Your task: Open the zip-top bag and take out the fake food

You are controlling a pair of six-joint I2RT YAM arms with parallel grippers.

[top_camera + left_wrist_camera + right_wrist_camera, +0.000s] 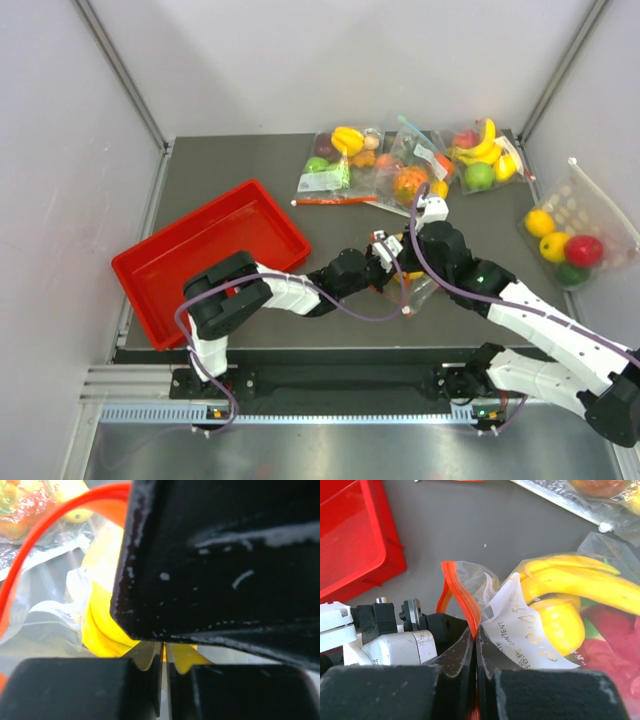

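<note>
The zip-top bag [420, 290] lies near the table's front centre, between my two grippers. Its red-orange zip strip [462, 597] stands up with the mouth partly spread; it arcs through the left wrist view [30, 555]. My right gripper [476, 632] is shut on the zip strip. My left gripper [164, 647] is shut on the clear plastic of the opposite lip, close against the right finger [225, 555]. Inside the bag are a yellow banana [590, 580], a rounded yellow fruit [560, 622] and a pink-red dragon fruit [610, 650]. From above both grippers, left [385, 265] and right [408, 262], meet over the bag.
A red tray [160, 262] sits at the left. Several bags of fruit [340, 160] lie along the back, one with a teal zip [410, 170]. A dotted pouch [575, 235] lies at the right. The red zip strip of a bag at the back lies behind the grippers.
</note>
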